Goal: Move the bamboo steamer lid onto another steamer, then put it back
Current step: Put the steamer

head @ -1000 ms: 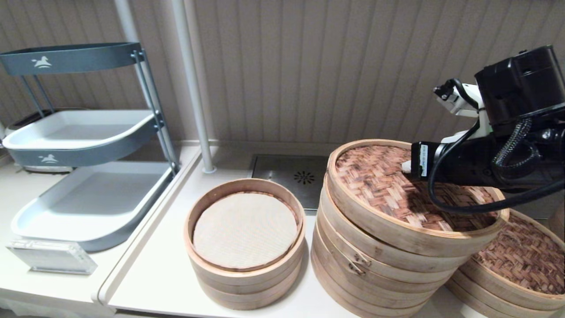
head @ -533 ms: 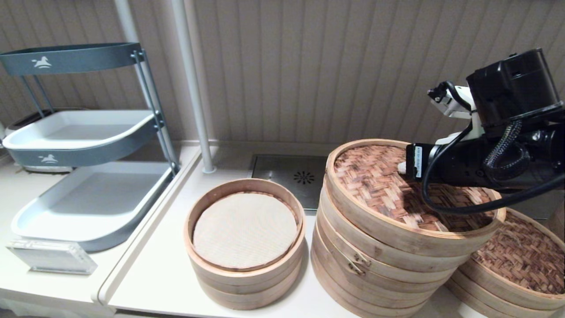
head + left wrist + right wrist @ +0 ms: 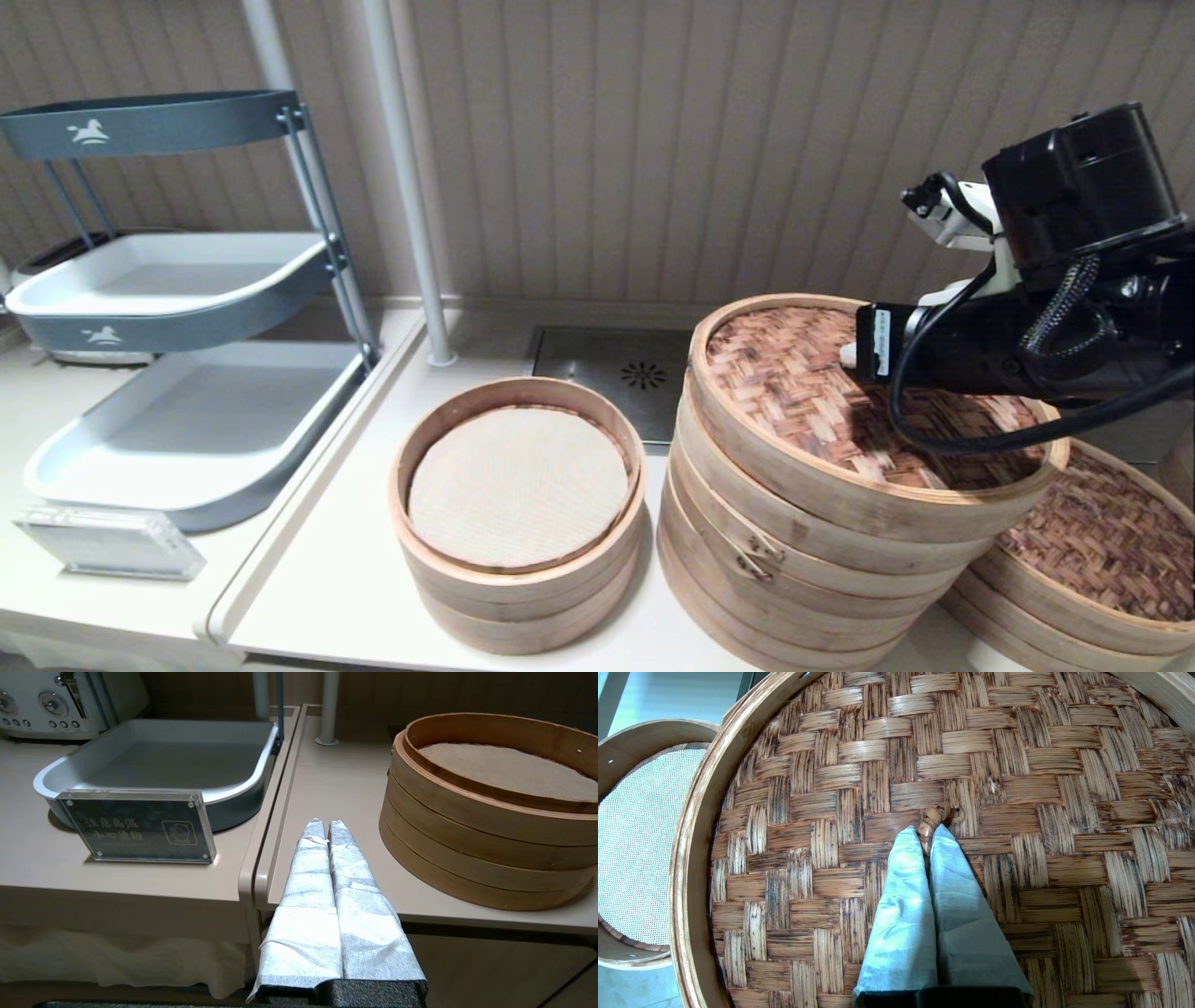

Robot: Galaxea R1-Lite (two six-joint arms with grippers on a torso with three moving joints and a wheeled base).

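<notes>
The bamboo steamer lid (image 3: 794,392) lies tilted on top of the tallest stack of pale bamboo rings (image 3: 775,569), its left rim higher than its right. My right gripper (image 3: 851,355) reaches over it from the right. In the right wrist view the right gripper (image 3: 926,833) is shut on the lid's small centre knot (image 3: 934,815), with woven strips (image 3: 831,812) all around. The stack's own woven lid is hidden under it. My left gripper (image 3: 322,823) is shut on nothing, parked at the counter's front edge, out of the head view.
A smaller steamer with a white cloth liner (image 3: 518,485) stands left of the tall stack. A lower stack with darker weave (image 3: 1102,551) sits at the right. A grey tray rack (image 3: 177,280), an acrylic sign (image 3: 107,541), a pole (image 3: 406,187) and a drain plate (image 3: 616,369) are nearby.
My right arm has shifted slightly left, and the lid has slid a little left with it on the tall stack. The left arm has not moved.
</notes>
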